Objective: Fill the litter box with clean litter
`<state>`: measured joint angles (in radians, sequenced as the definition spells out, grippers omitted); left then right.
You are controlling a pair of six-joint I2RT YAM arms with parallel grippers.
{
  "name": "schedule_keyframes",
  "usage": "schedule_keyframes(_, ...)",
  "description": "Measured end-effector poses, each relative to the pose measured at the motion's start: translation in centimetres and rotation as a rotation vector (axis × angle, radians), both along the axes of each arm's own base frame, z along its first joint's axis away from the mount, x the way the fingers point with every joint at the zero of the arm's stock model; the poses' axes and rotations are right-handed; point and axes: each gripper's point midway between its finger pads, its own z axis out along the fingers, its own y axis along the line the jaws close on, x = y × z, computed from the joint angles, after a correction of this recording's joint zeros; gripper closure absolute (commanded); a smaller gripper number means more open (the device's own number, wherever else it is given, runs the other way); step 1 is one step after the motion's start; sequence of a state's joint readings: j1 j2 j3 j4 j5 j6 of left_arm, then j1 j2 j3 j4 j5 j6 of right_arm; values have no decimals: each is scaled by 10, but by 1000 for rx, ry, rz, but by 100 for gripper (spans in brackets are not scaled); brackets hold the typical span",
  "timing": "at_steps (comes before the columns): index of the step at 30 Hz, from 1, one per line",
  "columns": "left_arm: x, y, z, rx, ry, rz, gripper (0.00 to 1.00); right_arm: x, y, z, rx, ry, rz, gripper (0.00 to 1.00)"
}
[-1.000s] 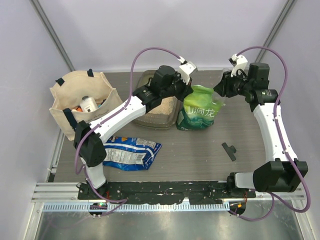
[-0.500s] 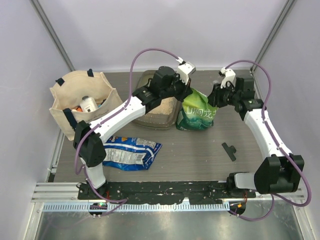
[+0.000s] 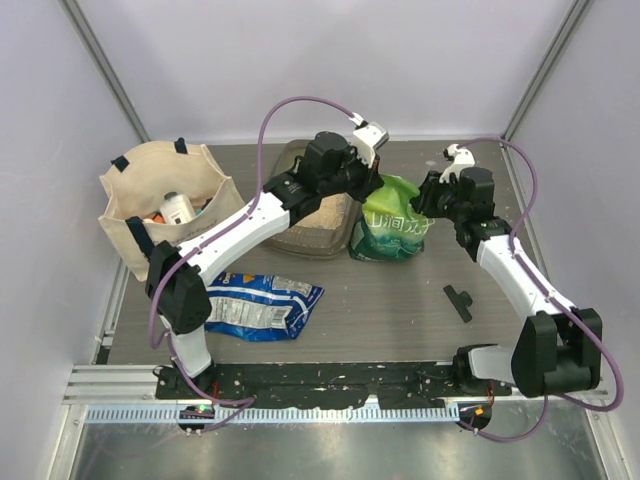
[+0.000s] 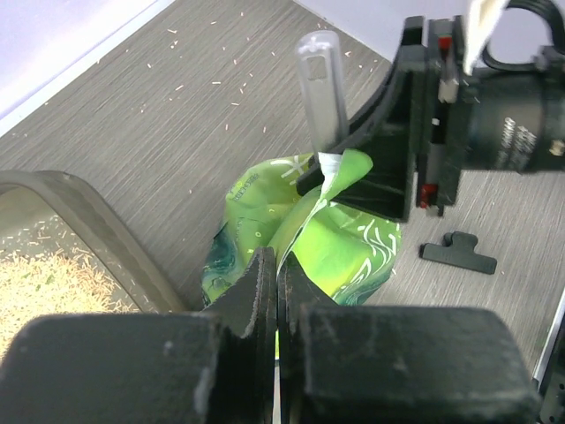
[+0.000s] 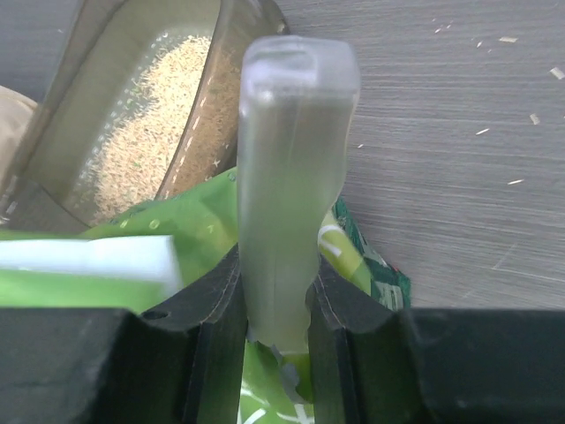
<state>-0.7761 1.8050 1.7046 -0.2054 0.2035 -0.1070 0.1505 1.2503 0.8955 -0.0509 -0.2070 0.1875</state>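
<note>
Overhead looks down; wrist views closely share bag (image 4: 344, 252), litter box (image 4: 97, 221)

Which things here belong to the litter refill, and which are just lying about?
In the job:
- litter box
- clean litter already lying in it
- green bag, pinched at its top by left gripper

Lying about:
- beige tote bag with a white bottle inside
- blue packet
- black clip

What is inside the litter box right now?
Tan clean litter lies loose on the litter box floor, shown by both wrist views. From above, the left arm covers much of the tray, so its full spread is hidden.
</note>
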Motion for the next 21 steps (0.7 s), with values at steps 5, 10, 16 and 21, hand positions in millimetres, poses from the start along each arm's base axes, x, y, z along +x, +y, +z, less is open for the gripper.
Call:
schedule_keyframes(5, 0, -2, 4, -20, -1, -2, 100, 13, -18, -13, 229, 134, 9, 99)
schedule_keyframes(10, 0, -3, 7, -32, -6, -4, 100, 10, -39, -8, 453, 283, 6, 99)
schedule_keyframes(16, -1, -5, 9, -39, -8, -17, 100, 4, -68, 9, 616, 360, -47, 99)
schedule_keyframes(21, -6, -8, 9, -42, -5, -38, 100, -1, -88, 18, 740, 391, -95, 99)
